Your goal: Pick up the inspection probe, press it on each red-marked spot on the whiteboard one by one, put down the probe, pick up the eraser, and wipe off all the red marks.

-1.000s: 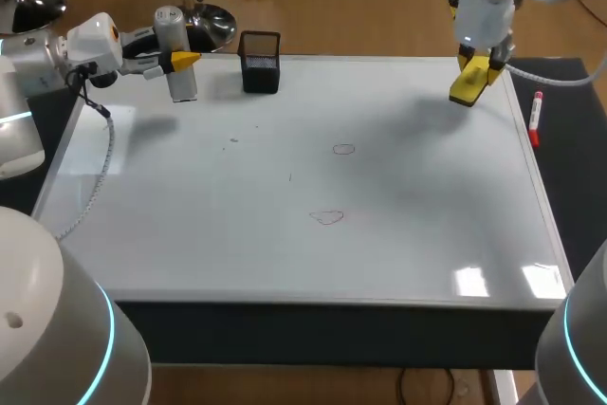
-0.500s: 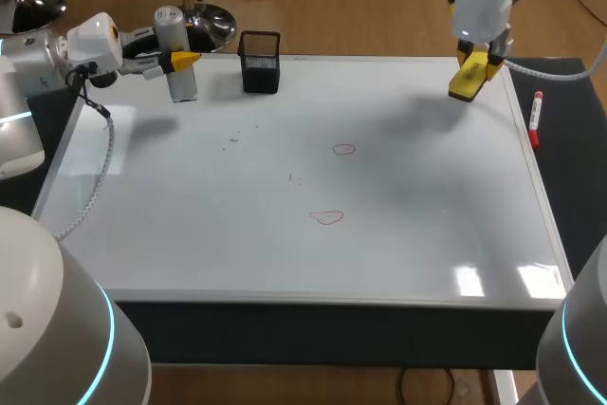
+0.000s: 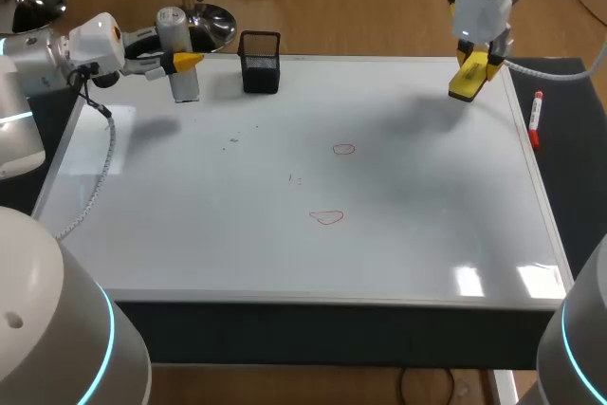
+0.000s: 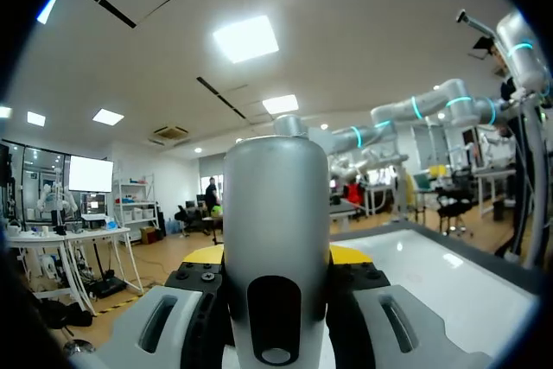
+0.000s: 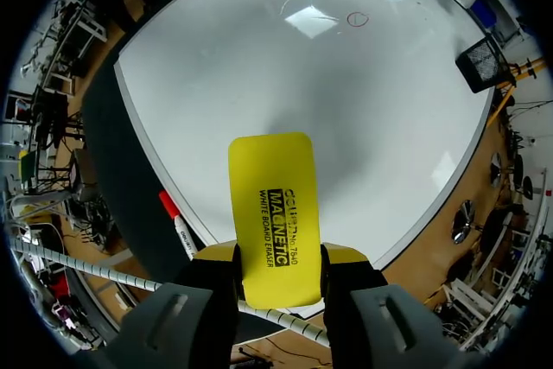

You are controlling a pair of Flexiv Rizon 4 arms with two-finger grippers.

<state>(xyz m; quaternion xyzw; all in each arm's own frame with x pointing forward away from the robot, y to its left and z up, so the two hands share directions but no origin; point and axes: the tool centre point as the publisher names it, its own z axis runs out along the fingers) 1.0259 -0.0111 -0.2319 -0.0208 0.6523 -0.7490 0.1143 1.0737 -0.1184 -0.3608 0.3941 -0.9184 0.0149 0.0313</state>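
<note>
Slightly raised and drawn toward the far edge since a second earlier, the right arm (image 3: 484,7) was held over the far right corner of the whiteboard (image 3: 427,234), its jaws clamped on the yellow eraser (image 5: 275,213). The left jaws were closed on the upright grey inspection probe (image 3: 176,45) at the far left corner. One red mark (image 3: 343,149) and a second red mark (image 3: 327,218) were seen near mid-board.

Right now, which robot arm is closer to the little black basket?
Left. The left arm's fingers hold the grey probe right beside the black basket. The right arm's fingers hold the yellow eraser far away, above the whiteboard's other back corner.
</note>
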